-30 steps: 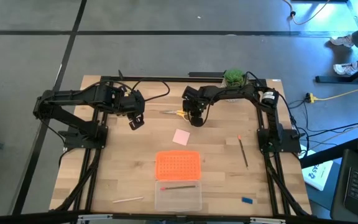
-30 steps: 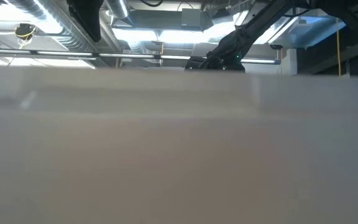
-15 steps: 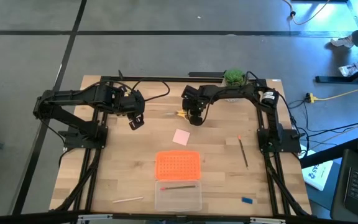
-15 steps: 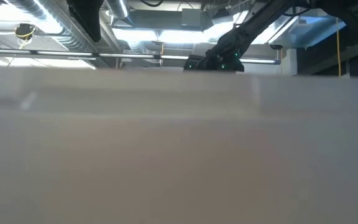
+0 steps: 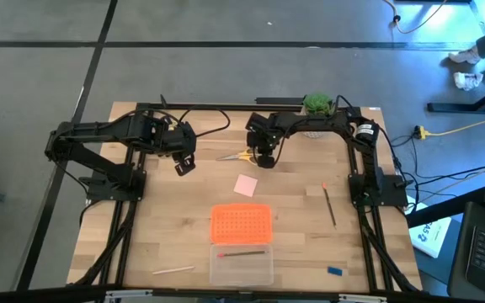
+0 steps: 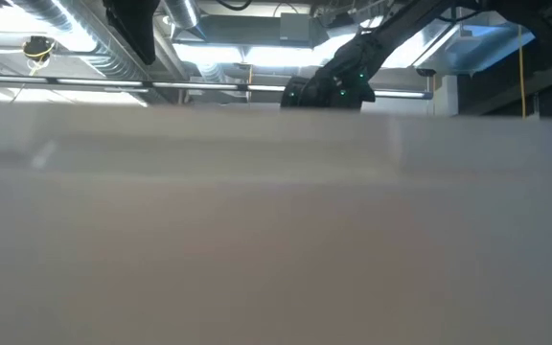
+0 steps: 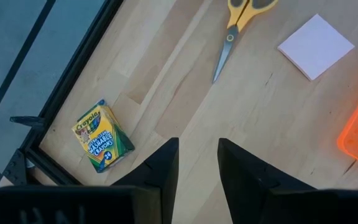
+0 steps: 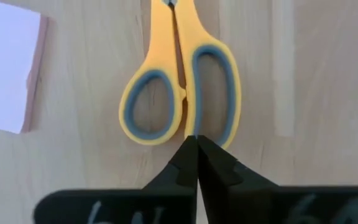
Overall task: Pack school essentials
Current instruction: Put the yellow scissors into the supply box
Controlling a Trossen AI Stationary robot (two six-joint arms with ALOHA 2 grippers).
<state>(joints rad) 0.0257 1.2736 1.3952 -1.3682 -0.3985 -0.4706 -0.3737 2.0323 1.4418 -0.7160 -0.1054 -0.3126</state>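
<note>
Right tool pinched shut, just above scissors' handles.

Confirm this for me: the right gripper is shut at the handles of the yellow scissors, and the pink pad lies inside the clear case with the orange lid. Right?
Not quite. The right gripper is shut at the handles of the scissors, as the right wrist view shows. But the pink pad lies on the bare table, outside the clear case and apart from its orange lid; the high view shows this.

The wooden table carries scissors, pink pad, crayon box, and seemingly pencils.
</note>
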